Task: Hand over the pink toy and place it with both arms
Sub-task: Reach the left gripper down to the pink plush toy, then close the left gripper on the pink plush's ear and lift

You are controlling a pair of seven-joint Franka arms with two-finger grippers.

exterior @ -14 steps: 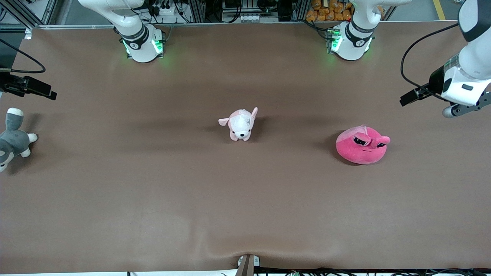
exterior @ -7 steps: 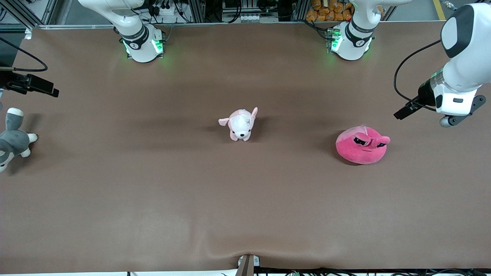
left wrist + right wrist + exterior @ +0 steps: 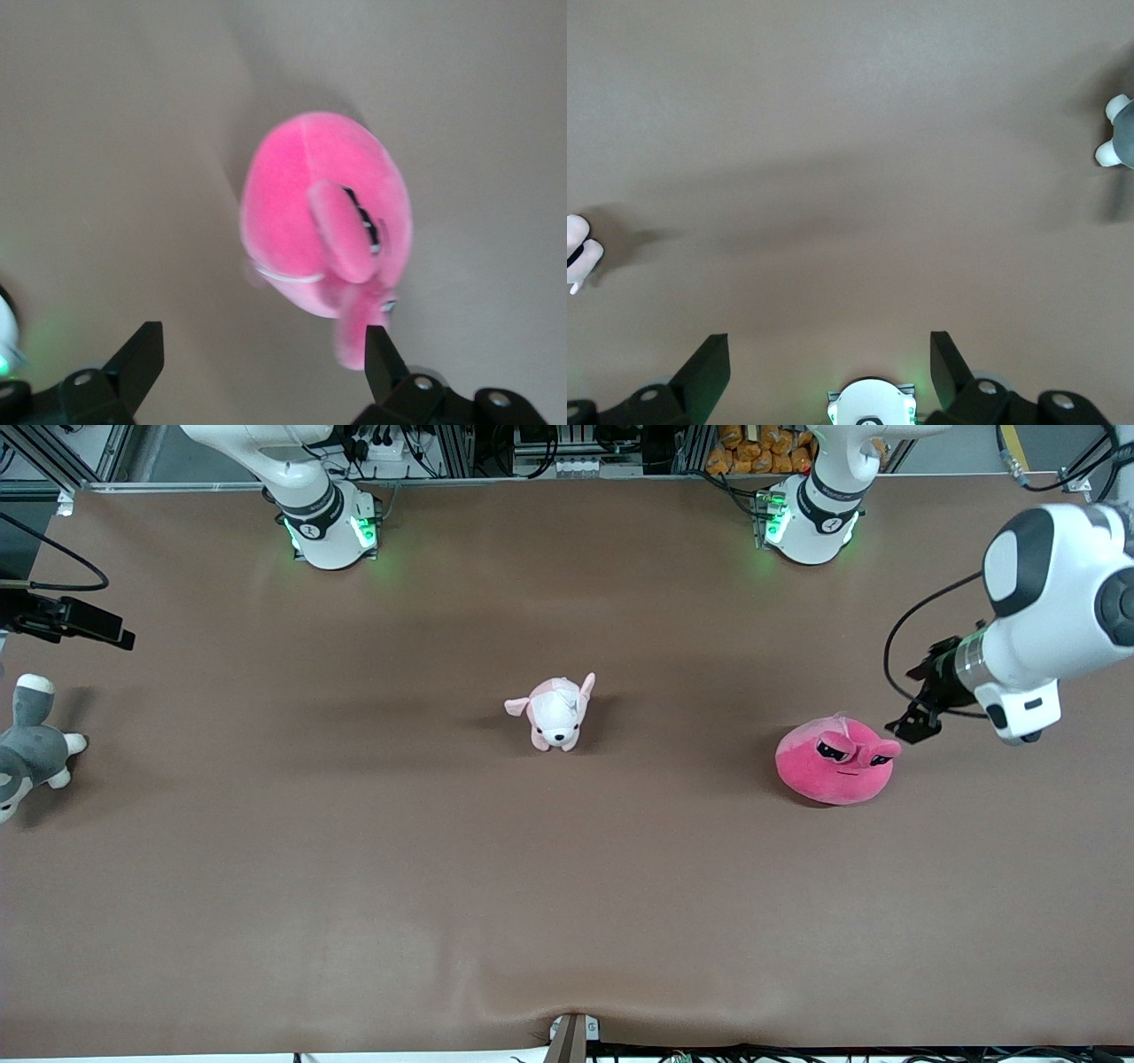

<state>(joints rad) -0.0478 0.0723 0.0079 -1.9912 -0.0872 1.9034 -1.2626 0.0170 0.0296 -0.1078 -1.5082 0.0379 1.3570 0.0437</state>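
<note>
- Jaws of both grippers were seen spread wide in the wrist views, with nothing held in either.
- Left gripper (image 3: 912, 722) was positioned just beside the pink toy (image 3: 834, 763), toward the left arm's end of the table (image 3: 567, 886), still high above the toy.
- Over the last second the left arm was swung in from the table edge and lowered toward the toy; no contact was made yet, as far as could be judged.
- In the left wrist view the pink toy (image 3: 326, 217) was framed ahead of the open fingers (image 3: 142, 359), slightly off-centre toward one finger.
- Pink toy was left resting on the table, unmoved across all three front frames, well apart from the pale puppy plush (image 3: 555, 711) at mid-table.
- Right gripper (image 3: 75, 622) was held waiting over the right arm's end of the table, near the grey-and-white plush (image 3: 28, 748); almost no shift was noted.
- Step judged: approach for the first pick, task barely begun. Handover and placement were not yet started.
- Next move was expected to need centring over the toy body before closing; a grab on a stalk eye alone was judged a slip risk.
</note>
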